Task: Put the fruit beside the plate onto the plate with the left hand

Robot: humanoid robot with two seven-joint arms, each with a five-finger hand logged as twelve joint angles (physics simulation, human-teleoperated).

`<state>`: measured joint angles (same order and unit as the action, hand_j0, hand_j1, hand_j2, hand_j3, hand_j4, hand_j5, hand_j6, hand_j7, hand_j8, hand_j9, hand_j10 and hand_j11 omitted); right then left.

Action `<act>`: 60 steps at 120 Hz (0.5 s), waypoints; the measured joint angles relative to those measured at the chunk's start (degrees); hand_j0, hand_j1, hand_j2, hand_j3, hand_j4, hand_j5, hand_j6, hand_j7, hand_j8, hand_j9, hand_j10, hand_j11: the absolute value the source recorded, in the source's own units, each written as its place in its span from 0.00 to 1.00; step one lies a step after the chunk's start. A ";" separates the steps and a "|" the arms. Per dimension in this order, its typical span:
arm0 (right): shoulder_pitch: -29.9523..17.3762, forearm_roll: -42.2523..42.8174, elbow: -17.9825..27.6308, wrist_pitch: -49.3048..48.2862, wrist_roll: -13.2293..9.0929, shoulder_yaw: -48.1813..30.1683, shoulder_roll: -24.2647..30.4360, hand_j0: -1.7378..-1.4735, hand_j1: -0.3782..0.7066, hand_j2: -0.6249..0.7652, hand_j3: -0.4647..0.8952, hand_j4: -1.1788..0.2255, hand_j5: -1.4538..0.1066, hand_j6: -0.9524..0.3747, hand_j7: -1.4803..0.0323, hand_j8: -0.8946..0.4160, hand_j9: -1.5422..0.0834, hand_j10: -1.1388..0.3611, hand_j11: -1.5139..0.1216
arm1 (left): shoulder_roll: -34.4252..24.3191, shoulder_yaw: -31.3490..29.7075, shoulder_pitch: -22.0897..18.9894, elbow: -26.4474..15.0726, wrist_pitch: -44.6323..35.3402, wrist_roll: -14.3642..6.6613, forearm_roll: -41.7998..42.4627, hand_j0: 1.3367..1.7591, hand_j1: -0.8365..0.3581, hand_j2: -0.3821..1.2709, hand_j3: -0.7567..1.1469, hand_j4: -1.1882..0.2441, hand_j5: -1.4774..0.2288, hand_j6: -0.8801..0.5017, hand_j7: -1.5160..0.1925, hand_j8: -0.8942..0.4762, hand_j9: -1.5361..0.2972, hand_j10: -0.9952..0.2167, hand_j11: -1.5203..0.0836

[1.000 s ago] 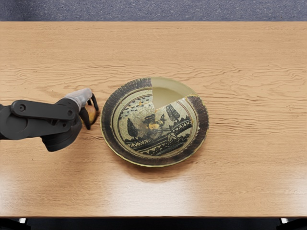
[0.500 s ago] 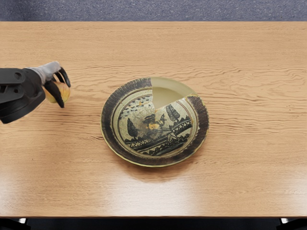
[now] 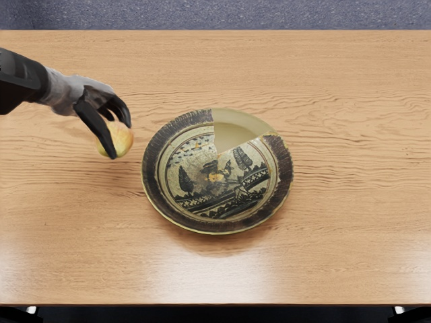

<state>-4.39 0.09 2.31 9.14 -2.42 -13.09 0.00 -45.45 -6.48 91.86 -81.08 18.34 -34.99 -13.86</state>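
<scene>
While dark fingers (image 3: 102,134) half-hide the fruit (image 3: 122,138), the left hand (image 3: 93,106) grips it just beside the plate (image 3: 151,169).

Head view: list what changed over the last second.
The left hand, gripping the fruit throughout, carried it left, away from the plate, then back toward it. The fruit is now just left of the rim, not on the plate. Plate and table stayed put.
</scene>
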 joint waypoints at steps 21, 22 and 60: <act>0.00 0.00 0.02 0.00 -0.01 0.00 0.00 0.30 0.06 0.44 0.34 0.82 0.90 0.69 0.95 0.66 0.92 0.74 0.90 | 6.17 -0.10 6.19 -1.40 3.03 -0.01 2.44 0.75 0.45 0.62 0.40 0.33 0.19 0.39 0.24 0.46 0.24 0.39 0.27; 0.00 0.00 0.01 0.00 -0.01 0.00 0.00 0.30 0.06 0.44 0.34 0.82 0.90 0.69 0.95 0.66 0.92 0.74 0.90 | 6.77 -0.25 6.44 -1.52 2.92 -0.01 2.50 0.75 0.45 0.62 0.40 0.33 0.19 0.39 0.24 0.46 0.24 0.39 0.27; 0.00 0.00 0.00 0.00 0.00 -0.01 0.00 0.30 0.06 0.45 0.34 0.82 0.90 0.69 0.95 0.66 0.92 0.74 0.90 | 20.65 -3.23 8.21 -3.26 -8.14 -0.01 1.98 0.75 0.31 0.78 0.40 0.30 0.19 0.39 0.24 0.45 0.25 0.31 0.27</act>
<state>-4.40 0.08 2.31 9.14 -2.42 -13.09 0.00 -24.80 -9.71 100.07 -84.34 10.21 -35.00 -11.88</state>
